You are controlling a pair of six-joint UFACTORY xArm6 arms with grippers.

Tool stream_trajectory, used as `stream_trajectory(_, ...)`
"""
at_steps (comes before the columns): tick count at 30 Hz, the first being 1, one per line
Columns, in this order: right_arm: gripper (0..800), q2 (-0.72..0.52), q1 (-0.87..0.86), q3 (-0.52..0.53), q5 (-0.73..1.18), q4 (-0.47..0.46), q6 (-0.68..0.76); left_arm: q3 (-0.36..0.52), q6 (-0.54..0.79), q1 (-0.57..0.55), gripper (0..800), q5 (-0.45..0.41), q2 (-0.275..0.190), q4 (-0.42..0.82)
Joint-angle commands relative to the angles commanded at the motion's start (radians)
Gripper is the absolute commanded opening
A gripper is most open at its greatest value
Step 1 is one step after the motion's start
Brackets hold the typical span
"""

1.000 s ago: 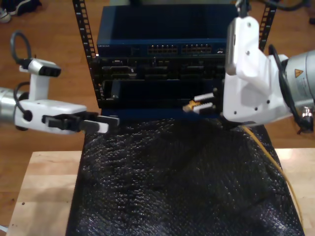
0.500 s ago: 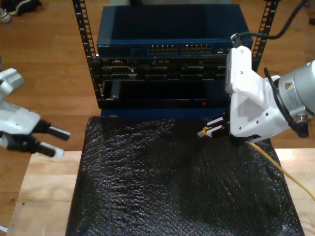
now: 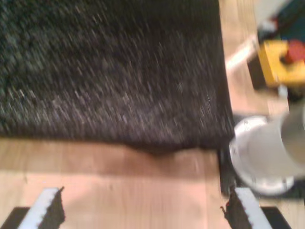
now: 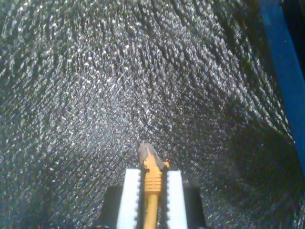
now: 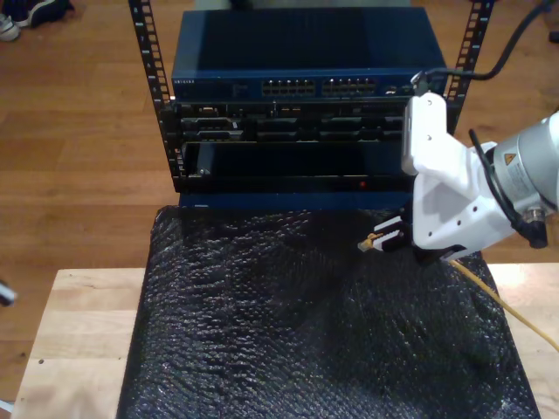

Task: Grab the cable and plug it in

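Observation:
The yellow-orange cable (image 4: 151, 191) is pinched between the white pads (image 4: 128, 195) of my second gripper (image 4: 151, 177), which is shut on it, and its clear plug (image 4: 146, 152) sticks out past the tips. In the exterior view my second gripper (image 5: 387, 237) hangs over the black mat at that view's right, a little in front of the rack. The plug (image 5: 366, 246) points toward that view's left, and the cable (image 5: 491, 294) trails off to the lower right. My first gripper (image 3: 145, 212) is open over bare wood beside the mat, with nothing between its fingers (image 3: 47, 210).
A rack (image 5: 297, 122) with a blue switch and its rows of ports (image 5: 288, 87) stands behind the black textured mat (image 5: 314, 332) on the wooden table (image 5: 79, 340). The first wrist view has a yellow box with a red button (image 3: 281, 59) and a white round arm base (image 3: 262, 152).
My first gripper has pulled back toward the exterior view's left and slid out past that edge. My second gripper has moved down and away from the rack with the cable still held.

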Motion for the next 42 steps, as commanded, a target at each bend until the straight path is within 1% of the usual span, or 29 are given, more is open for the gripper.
stream_trajectory(3,0,0.0,-0.009,0.002,0.0,-0.008,-0.002,0.011,0.112,0.084,794,0.002,-0.003,0.028)
stream_trajectory(8,0,0.0,-0.021,0.012,0.0,-0.011,-0.002,0.064,0.262,0.203,795,0.002,-0.009,0.091)
stream_trajectory(12,0,0.0,-0.025,0.014,0.009,-0.015,-0.002,0.124,0.345,0.272,795,0.002,-0.051,0.127)
stream_trajectory(17,0,-0.002,-0.04,0.031,0.014,-0.021,-0.002,0.219,0.445,0.331,795,0.002,-0.126,0.175)
stream_trajectory(20,0,-0.005,-0.04,0.035,0.014,-0.021,-0.002,0.282,0.483,0.361,797,-0.005,-0.16,0.215)
stream_trajectory(25,0,-0.006,-0.043,0.037,0.015,-0.023,-0.002,0.356,0.514,0.368,798,-0.012,-0.181,0.258)
stream_trajectory(29,0,-0.008,-0.043,0.038,0.017,-0.037,-0.002,0.414,0.517,0.371,799,-0.069,-0.195,0.281)
stream_trajectory(34,0,-0.008,-0.043,0.051,0.025,-0.041,-0.002,0.502,0.535,0.433,799,-0.181,-0.203,0.296)
stream_trajectory(38,0,-0.009,-0.043,0.052,0.026,-0.044,-0.002,0.566,0.549,0.456,799,-0.269,-0.209,0.298)
stream_trajectory(42,0,-0.018,-0.043,0.058,0.026,-0.044,-0.002,0.611,0.551,0.457,799,-0.316,-0.235,0.298)
